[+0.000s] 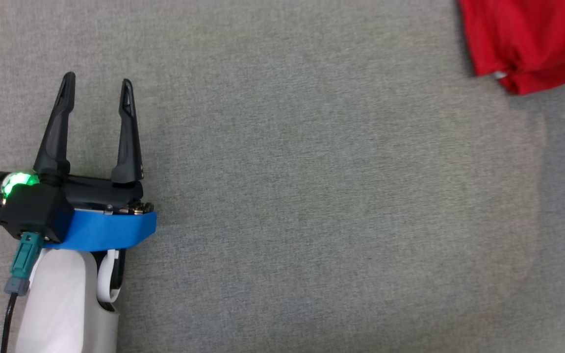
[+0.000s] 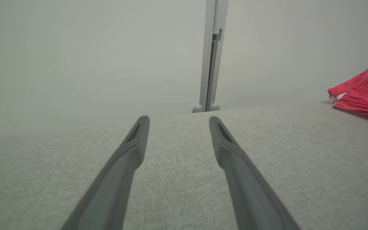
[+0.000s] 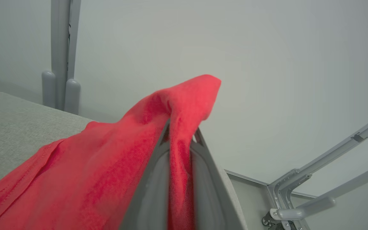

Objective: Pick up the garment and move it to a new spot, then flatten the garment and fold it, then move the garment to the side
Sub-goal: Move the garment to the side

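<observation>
Right wrist view is showing the right hand (image 3: pixel 182 135) clenching on a fold of the red garment (image 3: pixel 101 166). The cloth is draping over its fingers and trailing down onto the grey desk (image 3: pixel 11 121). Head view is placing the garment at the far right corner, running out of frame, while the left hand (image 1: pixel 97 81) is hovering released, well apart on the left. That pinch is looking thin. Lifting one-handed, the fabric could be slipping free, or dragging bunched toward the desk's edge.

Soft, even light is spread throughout. A faint shadow is cast beside the garment (image 1: pixel 527 39) at 2 o'clock.
</observation>
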Tool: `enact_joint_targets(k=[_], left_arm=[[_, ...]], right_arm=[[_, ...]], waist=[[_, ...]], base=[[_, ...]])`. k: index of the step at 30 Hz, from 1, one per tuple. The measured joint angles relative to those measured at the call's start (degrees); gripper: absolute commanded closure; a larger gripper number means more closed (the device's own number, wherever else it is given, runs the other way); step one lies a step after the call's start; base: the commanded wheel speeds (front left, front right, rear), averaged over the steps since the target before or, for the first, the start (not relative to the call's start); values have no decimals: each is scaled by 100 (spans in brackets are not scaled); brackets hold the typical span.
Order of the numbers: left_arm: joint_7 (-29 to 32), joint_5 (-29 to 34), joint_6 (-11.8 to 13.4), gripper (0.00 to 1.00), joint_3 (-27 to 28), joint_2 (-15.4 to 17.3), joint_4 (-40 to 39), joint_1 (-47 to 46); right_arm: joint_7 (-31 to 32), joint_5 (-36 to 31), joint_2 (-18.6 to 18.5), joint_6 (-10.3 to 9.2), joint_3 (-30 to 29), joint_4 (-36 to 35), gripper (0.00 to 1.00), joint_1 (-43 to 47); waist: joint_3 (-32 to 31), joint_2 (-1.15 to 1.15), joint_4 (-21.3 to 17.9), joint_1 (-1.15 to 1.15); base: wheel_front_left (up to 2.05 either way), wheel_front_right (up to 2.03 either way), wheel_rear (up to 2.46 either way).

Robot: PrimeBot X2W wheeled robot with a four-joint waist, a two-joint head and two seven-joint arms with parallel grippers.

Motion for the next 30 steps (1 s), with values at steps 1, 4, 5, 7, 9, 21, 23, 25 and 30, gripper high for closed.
enact_joint_targets(k=[1,4,5,7,9,21,23,25,30], left_arm=[[0,9,0,0,-9,5,-36,-29],[0,32,-1,0,-33,26,-136,-84],[0,40,-8,0,-41,40,-168,-96],[0,44,-8,0,-56,54,-238,-118],[0,48,-8,0,-67,71,-313,-133],[-2,44,-7,0,-141,94,-403,-219],[-1,26,3,0,-136,87,-347,-208],[0,1,36,0,-104,81,-292,-171],[0,-65,91,0,-5,46,-123,36]], right_arm=[[7,27,-111,0,-20,110,100,-126],[127,94,-382,0,-91,497,100,-456],[149,100,-494,0,-82,622,100,-557],[186,127,-682,0,-67,871,100,-751],[238,78,-837,0,-42,1135,100,-910],[116,-390,-1012,0,-92,2101,0,-1522],[12,-498,-955,0,-187,2152,0,-1549],[-120,-612,-876,0,-335,2135,0,-1551],[-379,-884,-305,0,-404,1751,0,-1353]], waist=[[64,0,33,0],[240,0,108,0],[292,0,128,0],[387,0,158,0],[470,0,172,0],[577,0,270,0],[519,0,286,0],[435,0,300,0],[81,0,325,0]], base=[[0,0,0],[0,0,0],[0,0,0],[0,0,0],[0,0,0],[0,0,0],[0,0,0],[0,0,0],[0,0,0]])
